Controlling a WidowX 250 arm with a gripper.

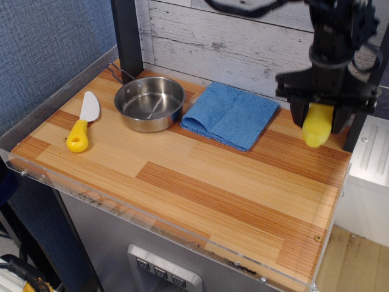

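Note:
My black gripper [318,118] hangs over the table's far right side, shut on a yellow plastic object [316,126] that points down and is lifted clear of the wood. A folded blue cloth [231,114] lies to its left. Further left stands a steel pot [149,102]. A knife with a yellow handle and white blade [82,122] rests near the left edge.
The wooden tabletop [200,182] has a clear plastic rim along the front and right. A black post [126,36] rises at the back left beside the pot. A white unit [368,176] stands off the right edge.

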